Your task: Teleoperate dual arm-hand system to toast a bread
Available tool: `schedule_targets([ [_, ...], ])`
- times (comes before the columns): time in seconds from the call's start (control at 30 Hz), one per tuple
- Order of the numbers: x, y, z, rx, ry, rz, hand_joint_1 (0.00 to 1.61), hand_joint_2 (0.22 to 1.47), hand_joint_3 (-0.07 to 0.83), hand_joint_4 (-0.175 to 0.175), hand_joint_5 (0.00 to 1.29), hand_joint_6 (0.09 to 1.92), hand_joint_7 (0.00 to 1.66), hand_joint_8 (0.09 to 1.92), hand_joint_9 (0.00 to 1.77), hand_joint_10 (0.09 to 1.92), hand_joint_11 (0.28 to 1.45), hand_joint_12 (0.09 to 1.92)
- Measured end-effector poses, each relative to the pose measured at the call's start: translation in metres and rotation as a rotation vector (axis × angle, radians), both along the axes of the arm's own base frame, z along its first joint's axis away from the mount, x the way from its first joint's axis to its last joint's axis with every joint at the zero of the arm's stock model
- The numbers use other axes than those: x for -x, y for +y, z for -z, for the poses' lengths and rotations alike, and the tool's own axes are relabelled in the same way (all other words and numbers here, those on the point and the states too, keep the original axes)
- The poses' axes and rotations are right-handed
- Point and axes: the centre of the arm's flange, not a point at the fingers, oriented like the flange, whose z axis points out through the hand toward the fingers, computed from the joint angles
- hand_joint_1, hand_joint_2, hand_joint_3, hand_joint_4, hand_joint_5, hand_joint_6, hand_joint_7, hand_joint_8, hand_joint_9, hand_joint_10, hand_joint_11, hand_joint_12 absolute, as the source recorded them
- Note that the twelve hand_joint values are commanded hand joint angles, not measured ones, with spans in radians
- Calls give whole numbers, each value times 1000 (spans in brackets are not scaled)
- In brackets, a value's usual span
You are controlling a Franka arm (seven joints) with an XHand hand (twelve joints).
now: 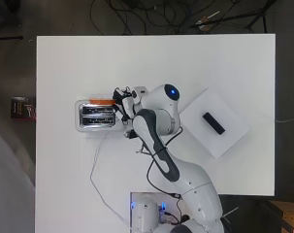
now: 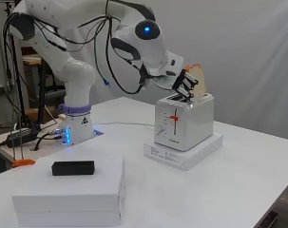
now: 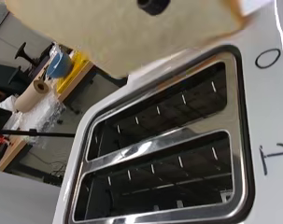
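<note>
The black and white hand [image 2: 184, 84] pinches a tan slice of bread [image 2: 197, 79] above the shiny white toaster [image 2: 184, 121]. It could tilt, hit the slot's rim, and fall on the bench.

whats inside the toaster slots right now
Both slots of the toaster look empty: only wire guides and dark interior show in the wrist view. The bread slice is above them, pinched by the hand. The slot bottoms are too dark to see.
</note>
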Motion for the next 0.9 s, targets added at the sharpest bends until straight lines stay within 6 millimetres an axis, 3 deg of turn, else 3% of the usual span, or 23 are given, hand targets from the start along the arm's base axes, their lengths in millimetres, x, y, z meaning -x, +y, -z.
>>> schedule_targets([
  [0.07, 2, 4, -9, -1, -19, 13, 1219, 1171, -1, -134, 709, 1364, 1071, 856, 1369, 87, 788, 87],
  [0.27, 3, 3, -11, -10, -57, 19, 1220, 1166, -1, -127, 721, 1363, 1079, 827, 1377, 87, 823, 87],
  [0.5, 17, 14, -13, 54, -72, -41, 1232, 1155, -1, -152, 730, 1321, 1113, 796, 1388, 87, 826, 87],
  [0.67, 26, 9, -4, 41, -59, -61, 1238, 1149, -1, -167, 737, 1283, 1124, 807, 1416, 87, 849, 87],
  [0.9, 28, 31, 0, 15, -24, -89, 1239, 1155, 1, -175, 726, 1276, 1107, 855, 1435, 87, 877, 87],
])
